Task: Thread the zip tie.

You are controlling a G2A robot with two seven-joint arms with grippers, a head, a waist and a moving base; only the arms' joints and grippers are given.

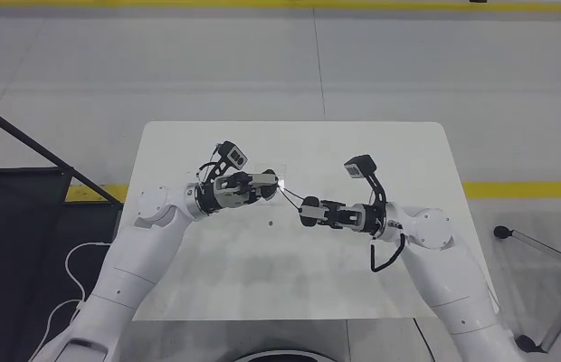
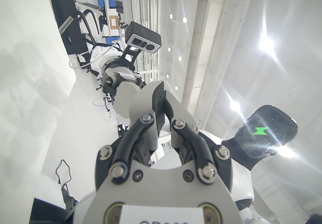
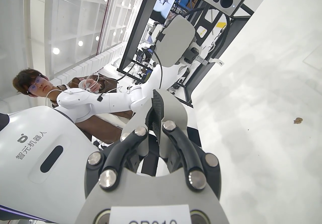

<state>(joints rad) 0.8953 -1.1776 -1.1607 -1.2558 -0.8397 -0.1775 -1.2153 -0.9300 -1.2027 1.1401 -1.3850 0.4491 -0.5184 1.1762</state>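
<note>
Left claw (image 1: 274, 185) is seen from above over the middle of the white rectangular bench (image 1: 353, 271), pointed to the right, with its fingers closed. The right claw (image 1: 303, 211) is found just to its right and slightly nearer, pointed to the left, and its fingers are closed too. A thin black plastic zip tie (image 1: 291, 197) is bent into a narrow loop between the two tips, above the bench surface: two strands meet at the left claw's tip and spread apart towards the right claw. A small dark speck (image 1: 271, 220) is seen on the bench just near of the left claw.

From the left wrist, the left claw (image 2: 161, 105) is shown with its ribbed black pads (image 2: 158, 99) pressed together. The zip tie cannot be made out between them from this angle. Beyond the tips, the right arm's black wrist camera (image 2: 143, 39) is seen, and the bench (image 2: 25, 84) lies alongside.

From the right wrist, the right claw (image 3: 156, 106) is shown shut, its black pads (image 3: 158, 101) closed flat against each other. The zip tie (image 3: 160, 71) is seen as a fine dark curve rising from these pads towards the grey back of the left claw (image 3: 176, 41) just beyond. The speck (image 3: 298, 120) is shown as a small brown fleck on the bench (image 3: 251, 109).
</note>
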